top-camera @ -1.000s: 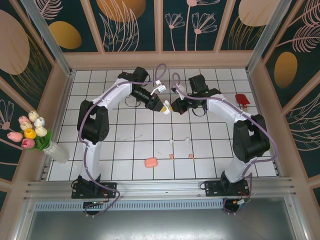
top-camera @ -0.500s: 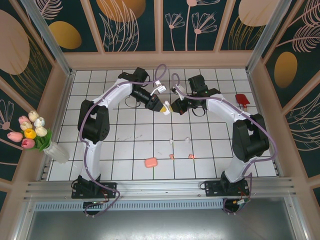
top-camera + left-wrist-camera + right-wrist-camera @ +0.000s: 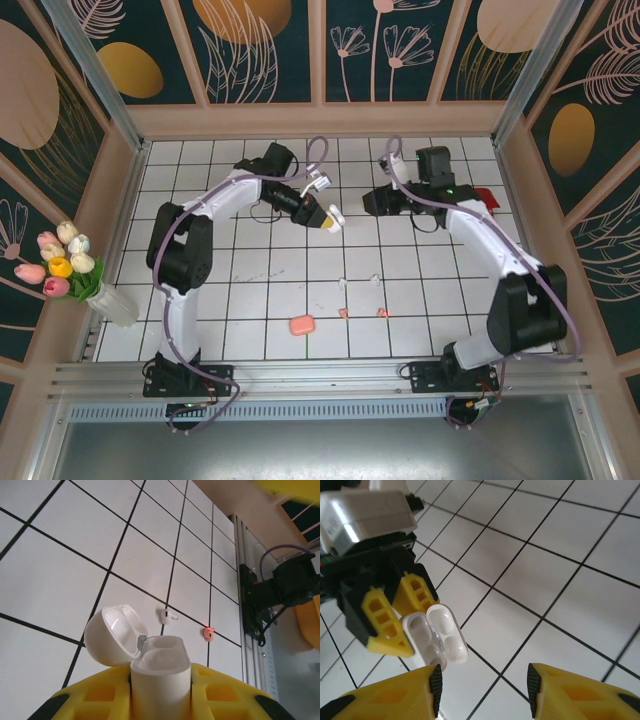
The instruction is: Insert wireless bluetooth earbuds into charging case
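**Overhead view.** The left gripper point(image 3: 327, 219) hangs over the tiled table point(image 3: 250, 290), just toward 12 o'clock from its centre. It is clamped on an open white charging case point(image 3: 334, 217). The right gripper point(image 3: 370, 201) hangs at 2 o'clock of the case, apart from it.

All four earbuds lie on the tiles at 6 o'clock of the case, well apart from it. A white earbud point(image 3: 343, 284) has a second white earbud point(image 3: 376, 279) at its 3 o'clock. One tile row nearer 6 o'clock lie a salmon-pink earbud point(image 3: 343, 313) and a second salmon-pink earbud point(image 3: 382, 312).

A closed salmon-pink case point(image 3: 301, 325) rests at 8 o'clock of the first pink piece. A red object point(image 3: 487, 198) at the table's 2 o'clock is partly hidden by the right arm. A vase of tulips point(image 3: 70, 265) stands beyond the 9 o'clock edge.

**Left wrist view.** The case point(image 3: 160, 672) stands upright between the yellow fingers point(image 3: 95, 700). Its lid point(image 3: 114, 636) is swung back toward 9 o'clock.

**Right wrist view.** The right gripper point(image 3: 482, 692) has its jaws parted, with bare tile between them. The held case point(image 3: 437, 640) lies at its 11 o'clock.
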You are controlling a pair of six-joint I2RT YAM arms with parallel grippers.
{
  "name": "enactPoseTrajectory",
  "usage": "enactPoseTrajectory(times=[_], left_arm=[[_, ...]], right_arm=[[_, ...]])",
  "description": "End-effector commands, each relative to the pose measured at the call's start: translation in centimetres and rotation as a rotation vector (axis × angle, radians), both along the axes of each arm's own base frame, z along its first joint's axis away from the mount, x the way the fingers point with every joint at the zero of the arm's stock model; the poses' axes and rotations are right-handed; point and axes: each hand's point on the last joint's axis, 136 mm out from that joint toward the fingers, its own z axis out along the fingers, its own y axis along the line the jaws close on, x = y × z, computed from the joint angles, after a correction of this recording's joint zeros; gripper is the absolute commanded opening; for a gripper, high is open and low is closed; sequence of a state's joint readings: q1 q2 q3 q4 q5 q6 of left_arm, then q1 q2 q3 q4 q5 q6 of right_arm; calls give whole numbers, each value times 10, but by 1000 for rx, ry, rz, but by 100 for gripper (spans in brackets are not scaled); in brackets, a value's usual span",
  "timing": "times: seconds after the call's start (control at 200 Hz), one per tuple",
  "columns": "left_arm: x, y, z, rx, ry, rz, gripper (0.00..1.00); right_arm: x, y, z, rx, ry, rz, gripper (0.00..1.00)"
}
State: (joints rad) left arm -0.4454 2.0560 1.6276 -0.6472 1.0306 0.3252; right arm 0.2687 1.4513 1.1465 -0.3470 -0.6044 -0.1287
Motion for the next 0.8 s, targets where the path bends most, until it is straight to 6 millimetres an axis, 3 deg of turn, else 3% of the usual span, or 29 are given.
enactPoseTrajectory(times=[0.0,0.18,0.21,0.23,0.445,0.535,0.671,0.791], left_arm=[[20,-5,49,-95,-204,112,0],[29,9,77,-165,-385,305,0],[33,12,74,-160,-395,336,0],[32,15,85,-173,-426,355,0],[45,34,101,-205,-569,529,0],[38,38,115,-278,-667,546,0],[24,46,118,-345,-806,571,0],[25,53,117,-350,-882,640,0]], right_arm=[[-2,-13,0,35,42,-147,51],[-9,-31,-21,74,166,-391,51],[-12,-31,-27,83,187,-420,51],[-14,-32,-30,87,197,-442,51],[-33,-44,-66,96,307,-641,51],[-41,-52,-77,87,334,-702,51],[-51,-65,-87,69,352,-776,51],[-54,-72,-88,68,359,-821,51]])
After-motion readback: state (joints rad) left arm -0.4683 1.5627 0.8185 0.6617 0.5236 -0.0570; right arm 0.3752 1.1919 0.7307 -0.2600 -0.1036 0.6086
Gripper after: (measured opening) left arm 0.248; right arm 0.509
